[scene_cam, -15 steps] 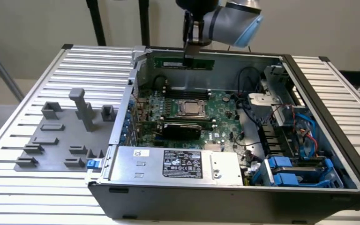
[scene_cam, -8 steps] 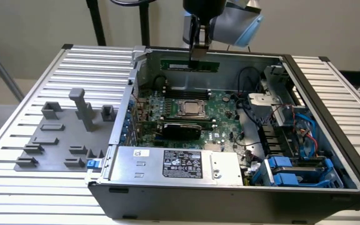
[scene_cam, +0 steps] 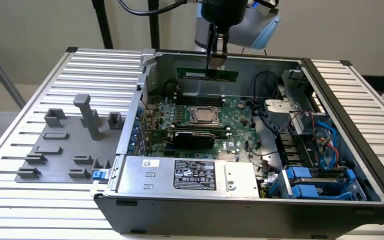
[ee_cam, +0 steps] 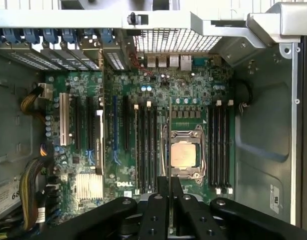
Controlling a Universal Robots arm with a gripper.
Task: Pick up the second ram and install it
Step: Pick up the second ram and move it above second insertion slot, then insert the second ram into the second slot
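Green ram point(scene_cam: 229, 76) hangs level, clamped in tool point(scene_cam: 215, 66), above mobo point(scene_cam: 235, 112) near rear wall. PC case point(scene_cam: 245, 212) lies open on slatted table point(scene_cam: 25, 212).

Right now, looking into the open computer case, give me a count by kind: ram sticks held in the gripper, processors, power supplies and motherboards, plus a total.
second ram, held in the gripper above the case: 1
processor in its socket: 1
power supply with the label: 1
motherboard: 1
Total: 4
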